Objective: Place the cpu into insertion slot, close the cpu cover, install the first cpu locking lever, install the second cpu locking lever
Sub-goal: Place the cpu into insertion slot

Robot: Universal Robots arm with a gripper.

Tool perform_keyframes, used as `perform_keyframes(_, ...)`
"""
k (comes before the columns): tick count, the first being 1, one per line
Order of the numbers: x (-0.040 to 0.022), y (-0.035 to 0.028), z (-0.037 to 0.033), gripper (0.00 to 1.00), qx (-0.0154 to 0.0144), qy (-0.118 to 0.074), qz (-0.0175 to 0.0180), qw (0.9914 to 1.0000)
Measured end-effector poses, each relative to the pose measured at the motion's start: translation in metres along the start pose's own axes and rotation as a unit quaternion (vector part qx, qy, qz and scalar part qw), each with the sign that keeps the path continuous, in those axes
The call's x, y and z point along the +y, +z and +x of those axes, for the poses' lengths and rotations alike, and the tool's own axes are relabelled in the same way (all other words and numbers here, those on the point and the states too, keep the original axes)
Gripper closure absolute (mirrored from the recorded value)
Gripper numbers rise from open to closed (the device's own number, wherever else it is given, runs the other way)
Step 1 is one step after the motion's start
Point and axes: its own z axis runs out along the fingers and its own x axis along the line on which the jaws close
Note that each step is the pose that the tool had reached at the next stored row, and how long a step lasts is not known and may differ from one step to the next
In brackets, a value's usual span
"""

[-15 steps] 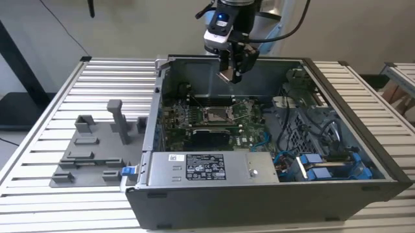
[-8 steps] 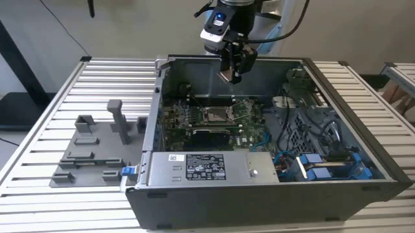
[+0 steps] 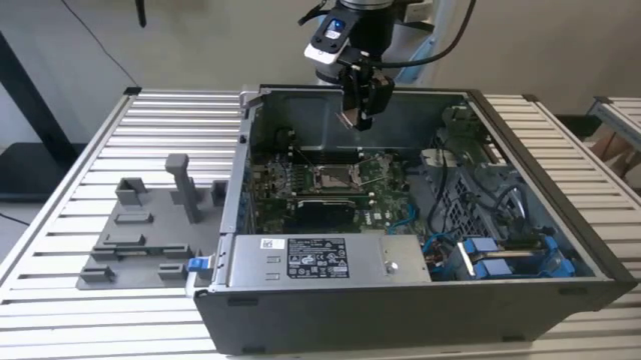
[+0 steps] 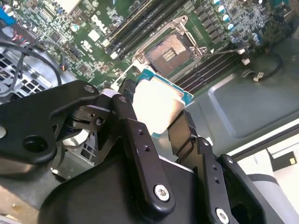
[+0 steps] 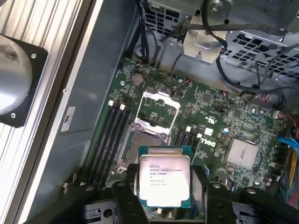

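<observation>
My gripper (image 3: 359, 112) hangs over the back of the open computer case, shut on the cpu (image 3: 350, 118). In both wrist views the cpu (image 4: 156, 105) (image 5: 165, 179) is a square chip with a silvery lid and a blue-green rim, pinched by its edges between the black fingers (image 4: 135, 135) (image 5: 122, 196). The insertion slot (image 3: 334, 177) (image 4: 174, 49) (image 5: 142, 140) lies open on the green motherboard below, its dark centre bare. The cpu cover (image 5: 160, 105), a silvery frame with a square window, is swung open at the slot's far edge. The chip is well above the slot, touching nothing.
The case walls (image 3: 401, 300) surround the board. A power supply (image 3: 311, 259) sits at the front, with blue cables (image 3: 491, 255) on the exterior view's right. Black memory slots (image 5: 110, 135) run beside the socket. A grey fixture (image 3: 140, 240) stands on the slatted table outside the case.
</observation>
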Motion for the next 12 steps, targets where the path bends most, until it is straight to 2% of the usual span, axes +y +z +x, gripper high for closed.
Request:
perform_keyframes(6, -0.0001, 0.0007, 0.0000, 0.45, -0.0031, 0.036, -0.0006, 0.99936)
perform_keyframes(9, -0.0001, 0.0010, 0.0001, 0.45, -0.0046, 0.054, -0.0010, 0.99855)
perform_keyframes(12, -0.0001, 0.0013, 0.0001, 0.45, -0.0062, 0.072, -0.0014, 0.99740)
